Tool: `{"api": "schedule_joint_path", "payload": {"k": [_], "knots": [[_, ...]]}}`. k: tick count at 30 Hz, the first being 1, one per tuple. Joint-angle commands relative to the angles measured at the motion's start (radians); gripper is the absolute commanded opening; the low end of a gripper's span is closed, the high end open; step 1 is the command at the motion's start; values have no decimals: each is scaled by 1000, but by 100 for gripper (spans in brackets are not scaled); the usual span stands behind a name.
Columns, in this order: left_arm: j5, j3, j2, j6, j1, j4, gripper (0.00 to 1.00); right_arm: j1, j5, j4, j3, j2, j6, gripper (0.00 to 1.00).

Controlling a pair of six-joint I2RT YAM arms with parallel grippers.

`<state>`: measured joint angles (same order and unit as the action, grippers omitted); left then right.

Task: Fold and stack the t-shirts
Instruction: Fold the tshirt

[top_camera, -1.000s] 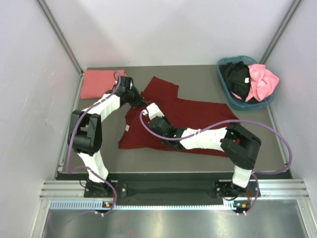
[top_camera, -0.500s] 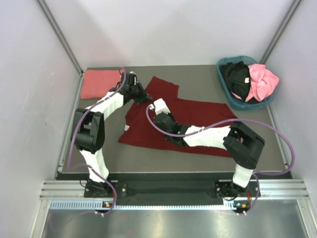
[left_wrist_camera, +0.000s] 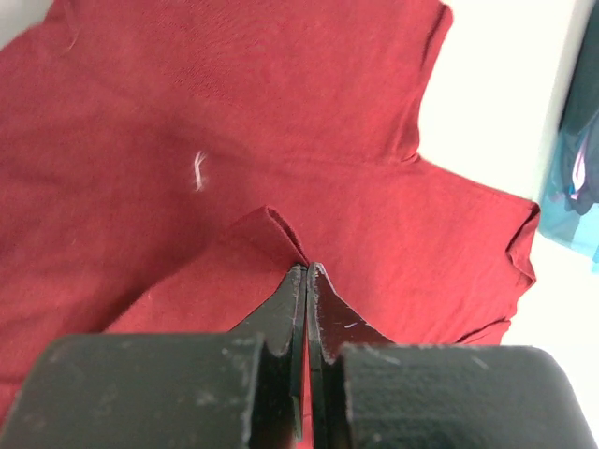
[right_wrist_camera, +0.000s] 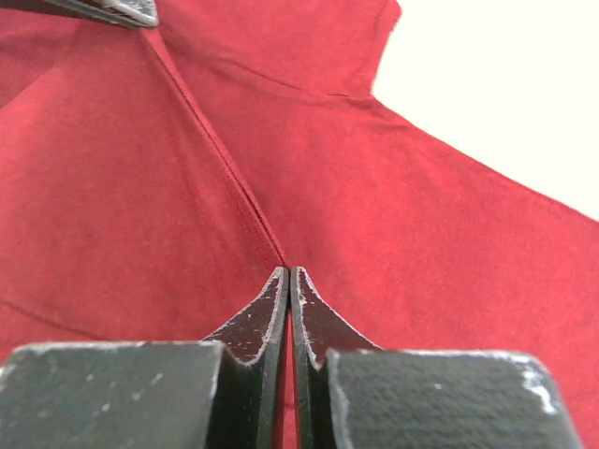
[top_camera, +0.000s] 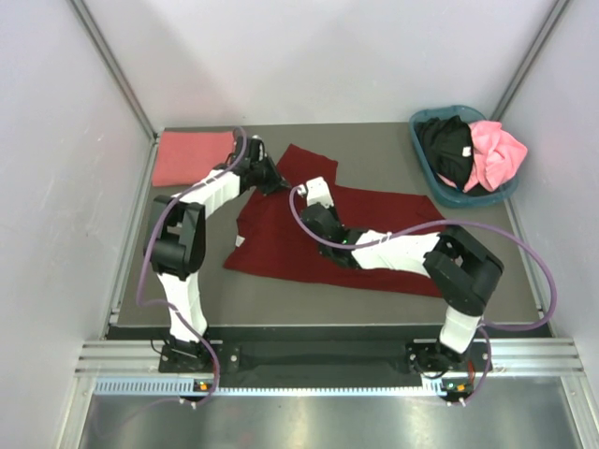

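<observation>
The dark maroon t-shirt (top_camera: pixel 374 224) lies spread across the middle of the table. My left gripper (top_camera: pixel 280 186) is shut on a pinched fold of its cloth (left_wrist_camera: pixel 271 224) near the shirt's back left part. My right gripper (top_camera: pixel 312 187) is shut on the shirt's hemmed edge (right_wrist_camera: pixel 225 168), just right of the left one. The left gripper's tip (right_wrist_camera: pixel 122 9) shows in the right wrist view. A folded salmon-pink t-shirt (top_camera: pixel 192 156) lies at the back left. A black t-shirt (top_camera: pixel 447 145) and a bright pink t-shirt (top_camera: pixel 496 150) sit in the basket.
The teal-blue basket (top_camera: pixel 440 192) stands at the back right corner; its edge shows in the left wrist view (left_wrist_camera: pixel 585 196). Grey walls close in the table on the left, back and right. Purple cables loop from both arms over the shirt.
Both grippers have moved toward the back and slightly right, drawing the held maroon cloth with them over the shirt. Both stayed shut throughout.
</observation>
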<state>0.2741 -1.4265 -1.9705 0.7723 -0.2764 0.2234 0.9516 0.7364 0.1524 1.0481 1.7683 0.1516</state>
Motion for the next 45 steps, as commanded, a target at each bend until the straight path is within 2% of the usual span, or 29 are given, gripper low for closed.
{"api": "schedule_joint_path", "payload": {"k": [1, 4, 5, 6, 7, 10, 11, 12, 14, 17, 20, 23, 26, 27, 32, 36, 37, 40, 45], "knots": [[-13, -66, -25, -34, 3, -55, 0, -30, 17, -11, 10, -4, 69, 1], [-15, -90, -37, -54, 3, -23, 14, -56, 17, -77, 27, -1, 120, 11], [-22, -121, -39, -77, 3, -4, 19, -66, -8, -102, 33, -18, 156, 22], [-35, -141, -39, -94, 3, 29, 25, -94, -99, -128, 32, -36, 173, 28], [-64, -184, -36, -109, 3, 107, 28, -102, -127, -178, 27, -58, 189, 36], [-203, -239, 7, -188, 3, 221, 39, -114, -147, -342, 36, -154, 285, 41], [-243, -248, 22, -215, 3, 311, 46, -117, -157, -464, 36, -203, 339, 41], [-335, -255, 53, -225, 3, 355, 48, -128, -179, -512, 17, -231, 370, 40], [-398, -241, 90, -223, 3, 485, 49, -154, -257, -614, -26, -317, 452, 35], [-420, -74, 244, -206, 3, 484, 46, -238, -327, -652, -147, -441, 508, 27], [-301, 111, 340, -194, 3, 444, 43, -286, -356, -681, -240, -530, 529, 22], [-103, 266, 439, -150, 3, 352, 41, -370, -414, -712, -313, -576, 548, 20], [-61, 392, 476, -90, 3, 249, 42, -499, -482, -717, -393, -590, 549, 20], [-62, 414, 460, -76, 3, 237, 41, -575, -494, -721, -423, -590, 545, 19], [-214, 472, 362, 1, 5, 272, 40, -781, -537, -740, -485, -607, 539, 19], [-360, 483, 328, 35, 16, 316, 40, -875, -511, -800, -522, -628, 604, 22], [-381, 483, 322, 44, 26, 326, 40, -890, -491, -812, -530, -638, 653, 27], [-424, 479, 311, 54, 40, 347, 39, -918, -422, -833, -566, -670, 716, 34], [-461, 472, 311, 65, 51, 358, 39, -921, -322, -879, -586, -708, 848, 36]]}}
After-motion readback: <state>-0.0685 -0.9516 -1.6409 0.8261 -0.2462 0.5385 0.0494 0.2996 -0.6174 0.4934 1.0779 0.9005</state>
